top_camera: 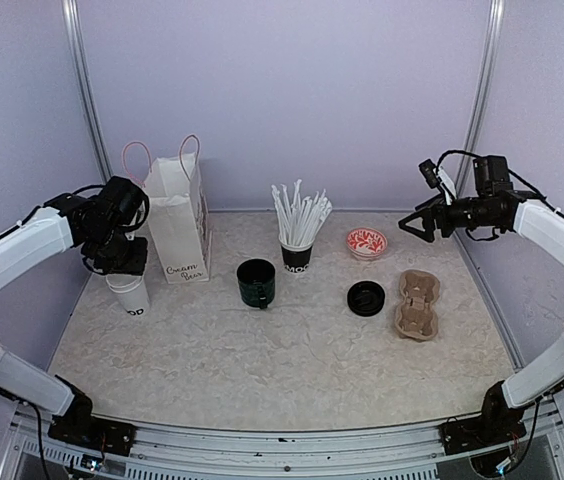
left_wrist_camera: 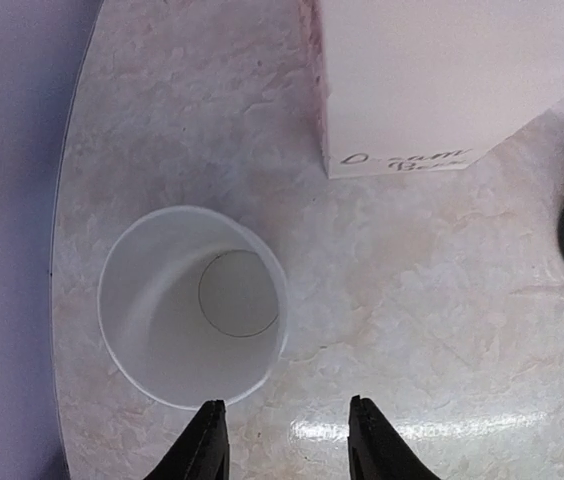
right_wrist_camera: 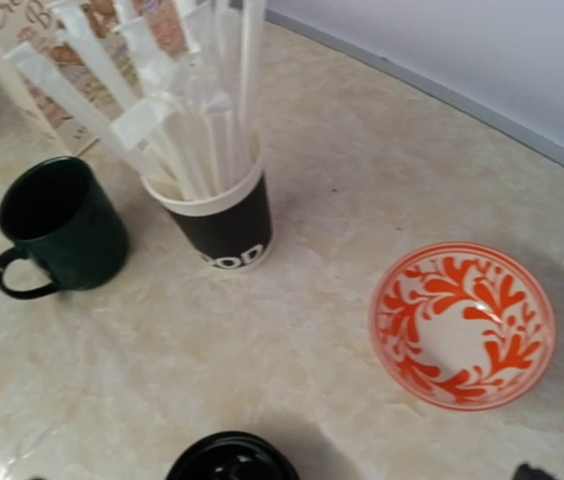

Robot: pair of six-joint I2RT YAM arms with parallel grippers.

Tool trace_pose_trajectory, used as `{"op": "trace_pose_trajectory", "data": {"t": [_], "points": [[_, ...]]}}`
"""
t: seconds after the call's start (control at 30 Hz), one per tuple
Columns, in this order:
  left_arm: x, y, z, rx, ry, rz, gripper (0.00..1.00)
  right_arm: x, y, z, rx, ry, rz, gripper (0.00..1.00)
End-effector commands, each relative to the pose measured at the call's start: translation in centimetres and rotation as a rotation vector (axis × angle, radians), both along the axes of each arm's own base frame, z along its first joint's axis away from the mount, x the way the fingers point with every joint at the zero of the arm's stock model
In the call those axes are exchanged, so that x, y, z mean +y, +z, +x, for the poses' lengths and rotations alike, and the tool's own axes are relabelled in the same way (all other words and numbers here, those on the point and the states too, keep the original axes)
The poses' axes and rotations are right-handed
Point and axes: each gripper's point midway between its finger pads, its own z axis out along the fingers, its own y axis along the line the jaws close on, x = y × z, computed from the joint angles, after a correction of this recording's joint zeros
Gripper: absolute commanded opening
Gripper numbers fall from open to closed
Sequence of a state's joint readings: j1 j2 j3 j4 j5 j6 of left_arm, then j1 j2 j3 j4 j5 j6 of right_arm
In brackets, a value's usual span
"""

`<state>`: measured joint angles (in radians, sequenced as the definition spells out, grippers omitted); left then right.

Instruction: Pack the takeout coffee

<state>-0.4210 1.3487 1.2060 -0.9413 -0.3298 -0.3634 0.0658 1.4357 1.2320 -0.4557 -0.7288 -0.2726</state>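
Observation:
One white paper cup with black lettering (top_camera: 130, 294) stands upright and lidless at the left of the table; it is empty in the left wrist view (left_wrist_camera: 192, 305). A second white cup is not in view. My left gripper (top_camera: 122, 258) hovers just over the cup, open and empty (left_wrist_camera: 287, 425), with the cup's rim just ahead of its left fingertip (left_wrist_camera: 207, 435). A round black lid (top_camera: 366, 298) lies right of centre and shows at the bottom of the right wrist view (right_wrist_camera: 230, 460). My right gripper (top_camera: 414, 226) is raised at the far right, open and empty.
A white paper bag (top_camera: 180, 215) stands right behind the cup. A dark mug (top_camera: 256, 283), a black cup of white straws (top_camera: 297, 250) and a red-patterned bowl (top_camera: 367, 242) sit mid-table. A brown cardboard cup carrier (top_camera: 417, 303) lies beside the lid.

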Motion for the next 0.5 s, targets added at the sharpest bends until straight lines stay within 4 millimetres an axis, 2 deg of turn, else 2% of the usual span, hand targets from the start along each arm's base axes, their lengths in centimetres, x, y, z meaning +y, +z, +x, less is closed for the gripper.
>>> {"op": "trace_pose_trajectory", "data": {"t": [0.0, 0.13, 0.47], "points": [[1.4, -3.2, -1.0, 0.148, 0.023, -0.047, 0.41, 0.3, 0.9, -0.4, -0.004, 0.043, 0.031, 0.99], [2.0, -3.6, 0.3, 0.146, 0.019, -0.036, 0.41, 0.4, 0.6, -0.6, 0.005, 0.048, 0.034, 0.99], [2.2, -4.5, 2.3, 0.154, 0.007, -0.023, 0.33, 0.4, -0.2, -0.2, 0.025, 0.047, 0.033, 0.99]]}}
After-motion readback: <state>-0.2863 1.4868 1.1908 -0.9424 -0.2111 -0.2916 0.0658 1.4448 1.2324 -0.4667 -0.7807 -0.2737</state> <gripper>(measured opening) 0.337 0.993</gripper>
